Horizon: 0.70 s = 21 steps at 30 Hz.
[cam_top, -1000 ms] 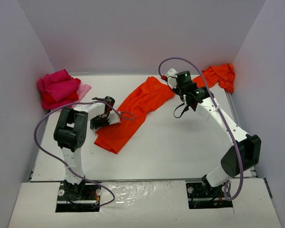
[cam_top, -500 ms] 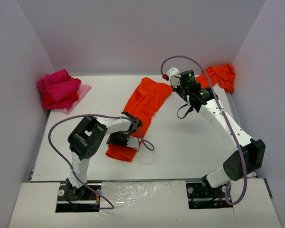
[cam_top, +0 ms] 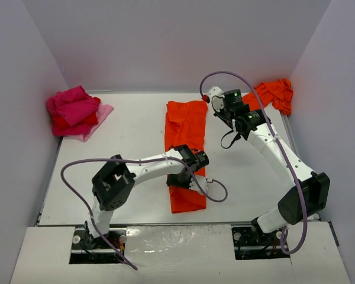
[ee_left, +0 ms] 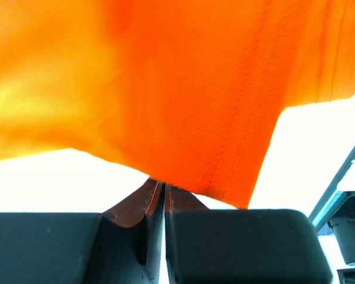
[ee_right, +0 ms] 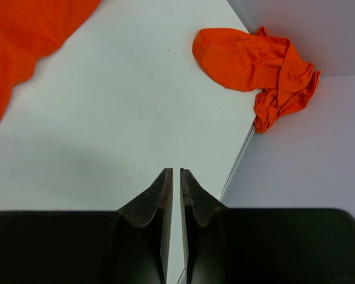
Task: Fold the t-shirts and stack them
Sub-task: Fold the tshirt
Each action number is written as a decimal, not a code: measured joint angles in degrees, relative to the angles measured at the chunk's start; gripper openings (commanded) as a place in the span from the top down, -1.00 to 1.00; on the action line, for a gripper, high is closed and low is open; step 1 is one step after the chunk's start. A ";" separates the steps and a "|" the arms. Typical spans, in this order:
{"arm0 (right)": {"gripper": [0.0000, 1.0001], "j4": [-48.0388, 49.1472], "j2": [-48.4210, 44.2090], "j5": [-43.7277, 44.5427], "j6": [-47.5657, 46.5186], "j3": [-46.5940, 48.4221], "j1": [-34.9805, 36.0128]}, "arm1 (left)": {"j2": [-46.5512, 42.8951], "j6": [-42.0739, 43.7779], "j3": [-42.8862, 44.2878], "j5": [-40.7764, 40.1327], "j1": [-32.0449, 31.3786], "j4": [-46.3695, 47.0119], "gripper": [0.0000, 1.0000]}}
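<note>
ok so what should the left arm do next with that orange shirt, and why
Probably lower and let go. The left gripper is shut on the near part of the orange t-shirt, which lies stretched in a straight strip; the right gripper is shut, empty, near its far end. Releasing frees both arms to fold.

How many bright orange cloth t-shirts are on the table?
2. One flattened orange t-shirt lies centrally; one crumpled orange t-shirt sits in the far right corner. That heap may hide more.
</note>
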 measured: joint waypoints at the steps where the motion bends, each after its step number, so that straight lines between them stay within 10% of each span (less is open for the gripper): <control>1: 0.48 -0.05 0.00 -0.13 0.00 -0.09 0.00 | -2.13 -0.56 0.08 -0.51 0.36 0.50 0.92; 4: -0.14 -0.04 0.00 -0.41 0.21 -0.19 0.00 | -8.66 -2.16 0.70 -3.47 2.06 2.62 0.74; 21: -0.14 -0.61 -3.50 -0.71 -0.92 -3.67 -4.19 | -23.82 -2.88 -6.76 -3.24 0.27 4.95 0.38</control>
